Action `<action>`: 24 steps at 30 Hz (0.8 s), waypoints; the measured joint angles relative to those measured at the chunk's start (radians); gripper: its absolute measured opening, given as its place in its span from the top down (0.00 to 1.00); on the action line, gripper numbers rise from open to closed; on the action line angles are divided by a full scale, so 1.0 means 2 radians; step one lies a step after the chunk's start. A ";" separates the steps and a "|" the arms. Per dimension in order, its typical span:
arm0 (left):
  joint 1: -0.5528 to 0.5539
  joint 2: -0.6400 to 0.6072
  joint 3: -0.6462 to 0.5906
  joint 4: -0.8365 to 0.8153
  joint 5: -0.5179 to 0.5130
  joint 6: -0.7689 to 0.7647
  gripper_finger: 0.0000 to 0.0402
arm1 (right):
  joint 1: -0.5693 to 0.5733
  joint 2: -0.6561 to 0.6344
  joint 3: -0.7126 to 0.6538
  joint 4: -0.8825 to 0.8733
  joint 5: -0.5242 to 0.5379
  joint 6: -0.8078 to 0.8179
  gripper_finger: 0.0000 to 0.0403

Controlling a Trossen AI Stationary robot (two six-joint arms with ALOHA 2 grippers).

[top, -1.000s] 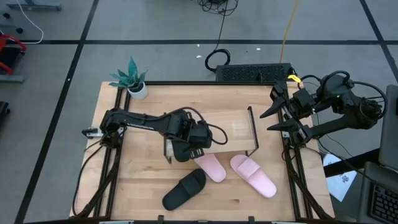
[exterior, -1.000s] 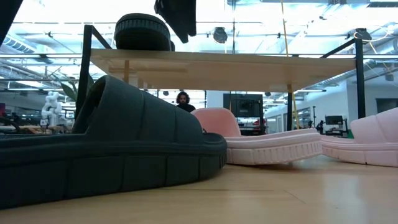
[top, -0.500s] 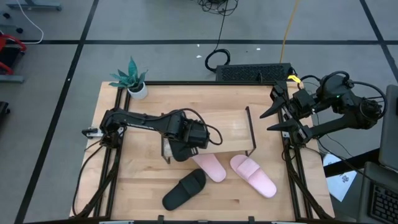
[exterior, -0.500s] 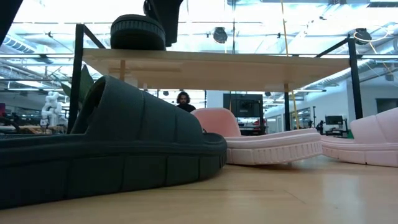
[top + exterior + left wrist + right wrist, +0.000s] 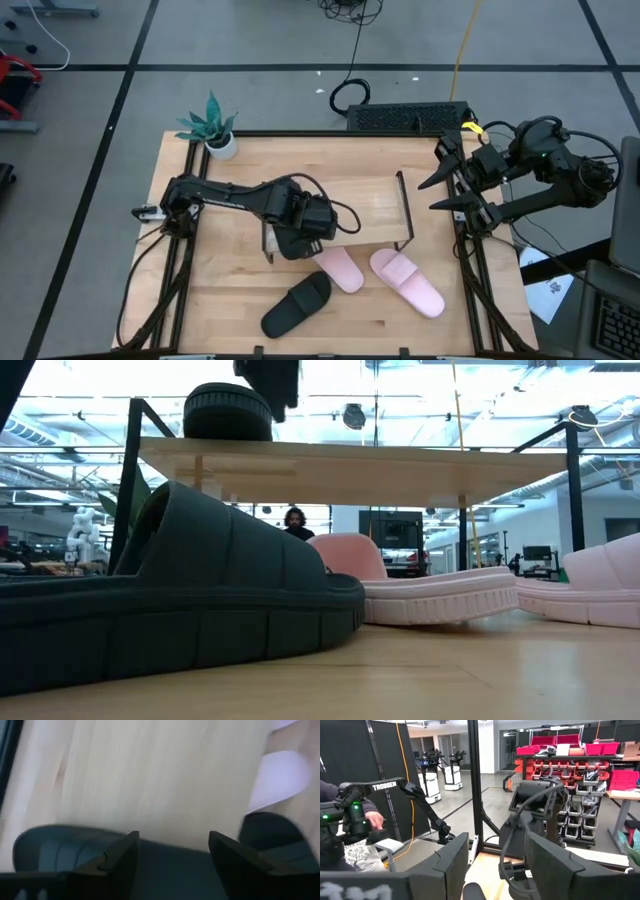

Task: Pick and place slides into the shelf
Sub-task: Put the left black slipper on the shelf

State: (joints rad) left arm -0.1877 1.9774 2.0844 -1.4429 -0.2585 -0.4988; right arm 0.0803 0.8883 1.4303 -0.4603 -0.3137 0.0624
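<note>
Left hand [image 5: 283, 232] poised above the near-left end of the shelf [image 5: 375, 200], its two fingers [image 5: 120, 860] parted; beneath and between them lies a black slide [image 5: 75, 850] resting on the shelf board, and whether the pads touch it cannot be told. In the low view this slide [image 5: 227, 412] sits flat on the board top, directly under the hand. Nearer the desk's [image 5: 240, 300] front edge than the hand lie the three remaining slides: a second black slide [image 5: 297, 304] just below it, a pale pink slide [image 5: 338, 268] partly under the shelf, and another pink slide [image 5: 407, 283] beside that one. Right hand [image 5: 447, 190] waits at the desk's far right edge, fingers spread and empty. The slides appear to be thick moulded foam: probably light, springy, matte and not fragile, so they should tolerate a firm pinch. The broad strap arch, or the sole's side walls, would likely offer the surest hold; the ribbed sole edge may resist slipping.
</note>
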 joint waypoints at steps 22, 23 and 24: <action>-0.022 0.001 0.000 0.036 0.079 0.022 0.40 | 0.000 0.000 0.000 0.000 0.001 0.000 0.55; -0.023 0.001 0.000 0.040 0.083 0.023 0.40 | 0.000 0.000 0.000 0.000 0.001 0.000 0.55; -0.025 0.001 0.000 0.045 0.083 0.024 0.40 | 0.000 0.000 0.000 0.000 0.001 0.000 0.55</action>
State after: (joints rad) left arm -0.2368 1.9789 2.0850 -1.3537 -0.0925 -0.4508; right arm 0.0803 0.8883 1.4303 -0.4610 -0.3111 0.0624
